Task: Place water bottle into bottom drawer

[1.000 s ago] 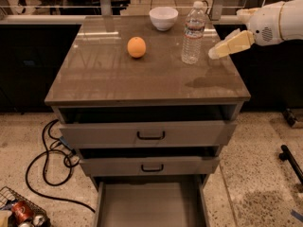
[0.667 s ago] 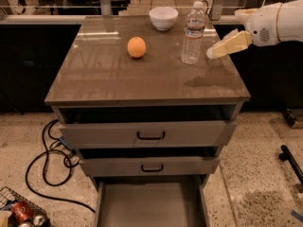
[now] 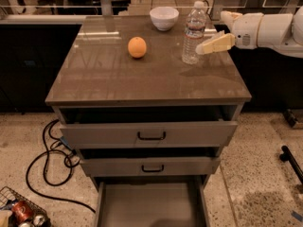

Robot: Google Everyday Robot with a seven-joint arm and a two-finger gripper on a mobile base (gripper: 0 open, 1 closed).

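Note:
The water bottle (image 3: 194,32) stands upright on the right rear of the cabinet top, a clear ribbed bottle with a white cap. My gripper (image 3: 214,44) reaches in from the right at about mid-bottle height, its cream tip right beside the bottle's right side. I cannot tell whether it touches the bottle. The bottom drawer (image 3: 151,206) is pulled out at the foot of the cabinet, and its grey floor is bare.
A white bowl (image 3: 164,18) stands at the back of the top, left of the bottle. An orange (image 3: 137,47) lies left of centre. The two black-handled drawers (image 3: 151,135) stand slightly pulled out. Black cables (image 3: 47,160) and a wire basket with cans (image 3: 21,212) lie on the floor at left.
My gripper has moved a little to the left, closer to the water bottle. The bottle, bowl, orange and drawers have not moved.

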